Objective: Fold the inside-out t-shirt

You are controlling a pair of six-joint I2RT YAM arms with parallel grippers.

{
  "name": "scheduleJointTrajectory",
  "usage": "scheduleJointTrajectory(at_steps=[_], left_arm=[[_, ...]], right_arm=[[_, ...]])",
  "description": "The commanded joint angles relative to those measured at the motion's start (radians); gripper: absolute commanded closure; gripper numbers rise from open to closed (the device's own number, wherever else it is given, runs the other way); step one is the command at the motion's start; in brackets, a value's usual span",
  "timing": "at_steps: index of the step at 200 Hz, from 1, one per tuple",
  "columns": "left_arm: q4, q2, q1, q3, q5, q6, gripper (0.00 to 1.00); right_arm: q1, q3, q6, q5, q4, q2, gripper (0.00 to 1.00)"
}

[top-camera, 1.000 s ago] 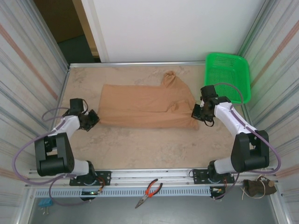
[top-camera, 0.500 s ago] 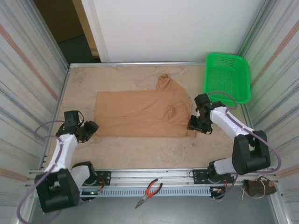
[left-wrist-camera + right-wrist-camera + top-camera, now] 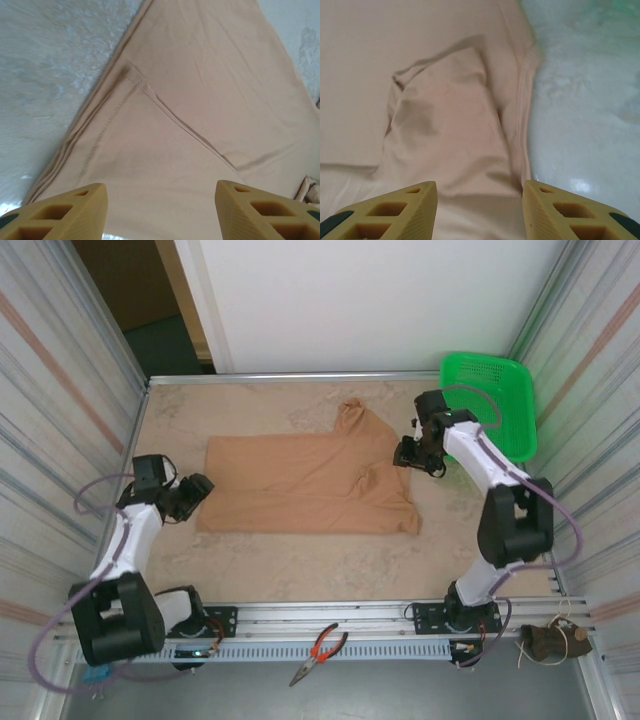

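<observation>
The inside-out t-shirt (image 3: pixel 300 485) lies flat across the middle of the table, tan, with one sleeve (image 3: pixel 352 415) sticking out toward the far side. My left gripper (image 3: pixel 195 490) is at the shirt's left edge, open. In the left wrist view a stitched hem and a fold line run across the fabric (image 3: pixel 200 100) beyond the left gripper (image 3: pixel 160 212), with nothing pinched. My right gripper (image 3: pixel 405 455) hovers open at the shirt's upper right edge. The right wrist view has the right gripper (image 3: pixel 479 200) over a rumpled fold of cloth (image 3: pixel 445 100) beside bare table (image 3: pixel 580 100).
A green plastic basket (image 3: pixel 487 405) stands at the far right corner. Red-handled pliers (image 3: pixel 320 650) lie on the front rail between the arm bases. Ribbed walls close in both sides of the table (image 3: pixel 300 570).
Both grippers went from shut to open and let go of the shirt. The shirt slid nearer and spread flatter. The right gripper moved to the far side; the left rose.
</observation>
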Motion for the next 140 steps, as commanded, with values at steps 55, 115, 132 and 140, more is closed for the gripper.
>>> scheduleJointTrajectory(at_steps=[55,115,132,140], left_arm=[[0.157,0.166,-0.079,-0.006,0.042,-0.034,0.41],[0.079,0.060,-0.080,-0.137,-0.147,-0.081,0.41],[0.058,0.048,-0.080,-0.163,-0.187,-0.087,0.41],[0.054,0.043,-0.079,-0.174,-0.194,-0.093,0.41]], right_arm=[[-0.003,0.157,-0.046,-0.031,0.048,0.315,0.56],[-0.029,0.130,-0.023,-0.052,0.074,0.303,1.00],[-0.047,0.098,-0.009,-0.051,0.089,0.272,1.00],[-0.052,0.081,-0.009,-0.052,0.096,0.264,1.00]])
